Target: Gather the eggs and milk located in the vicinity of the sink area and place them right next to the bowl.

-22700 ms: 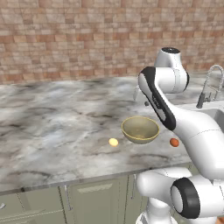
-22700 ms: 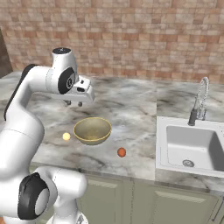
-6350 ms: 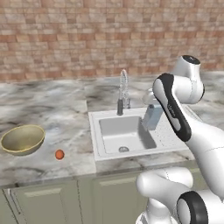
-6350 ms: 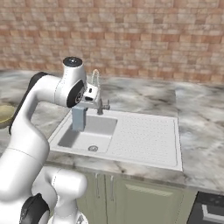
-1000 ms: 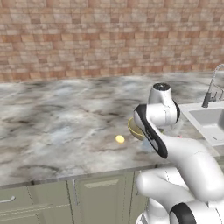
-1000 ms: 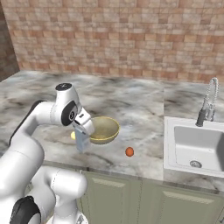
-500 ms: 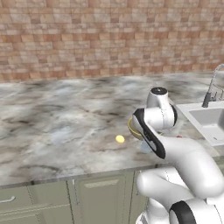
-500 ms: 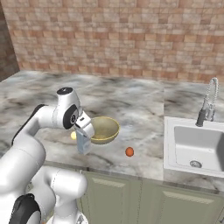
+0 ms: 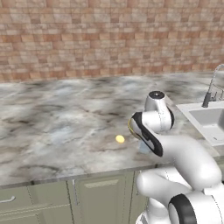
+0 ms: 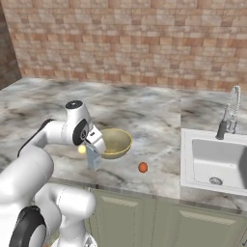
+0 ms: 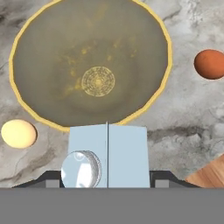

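Pincer [image 11: 107, 177] grips the milk [image 11: 107, 154] between its tips, just beside the bowl [image 11: 92, 61].

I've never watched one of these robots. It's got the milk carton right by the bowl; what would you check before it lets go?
1. Grip: the gripper is shut on the milk carton, which stands upright. Ok.
2. Spot: the carton is beside the bowl, at its near rim. Ok.
3. Landing space: the orange-brown egg and the pale yellow egg lie apart from the carton on either side. Ok.
4. Carton bottom resting on the counter: cannot tell.
5. Carton clear of the counter's front edge: it looks close in the right base view; cannot tell.
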Controlling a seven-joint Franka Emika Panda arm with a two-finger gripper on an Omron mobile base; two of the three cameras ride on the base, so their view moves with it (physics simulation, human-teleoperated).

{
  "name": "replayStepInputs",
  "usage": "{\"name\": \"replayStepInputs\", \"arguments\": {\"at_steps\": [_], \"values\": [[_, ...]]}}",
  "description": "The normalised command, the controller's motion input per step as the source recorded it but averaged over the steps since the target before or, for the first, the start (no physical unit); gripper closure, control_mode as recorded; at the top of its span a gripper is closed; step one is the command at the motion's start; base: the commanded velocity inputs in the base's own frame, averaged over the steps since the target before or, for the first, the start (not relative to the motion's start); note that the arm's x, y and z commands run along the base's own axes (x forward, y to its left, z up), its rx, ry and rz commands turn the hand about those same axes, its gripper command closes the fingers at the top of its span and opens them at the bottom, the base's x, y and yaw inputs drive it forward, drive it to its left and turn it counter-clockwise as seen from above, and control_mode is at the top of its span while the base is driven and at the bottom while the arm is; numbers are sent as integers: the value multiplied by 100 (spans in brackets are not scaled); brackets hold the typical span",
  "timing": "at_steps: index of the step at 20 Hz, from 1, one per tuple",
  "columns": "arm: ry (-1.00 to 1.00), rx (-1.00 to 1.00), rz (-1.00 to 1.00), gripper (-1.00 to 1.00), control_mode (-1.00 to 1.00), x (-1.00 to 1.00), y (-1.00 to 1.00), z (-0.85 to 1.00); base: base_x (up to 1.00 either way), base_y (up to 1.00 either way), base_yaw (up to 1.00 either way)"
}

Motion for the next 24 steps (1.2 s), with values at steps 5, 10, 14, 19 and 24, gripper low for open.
{"name": "replayStepInputs", "arguments": {"at_steps": [5,10,14,19,24], "values": [[-3,0,0,100,-100,17,0,-15,0,0,0],[0,-1,0,100,-100,10,0,-15,0,0,0],[0,-3,0,100,-100,0,8,-14,0,0,0],[0,-6,0,-100,-100,0,23,-11,0,0,0],[0,-2,0,-100,-100,0,10,-2,0,0,0]]}}
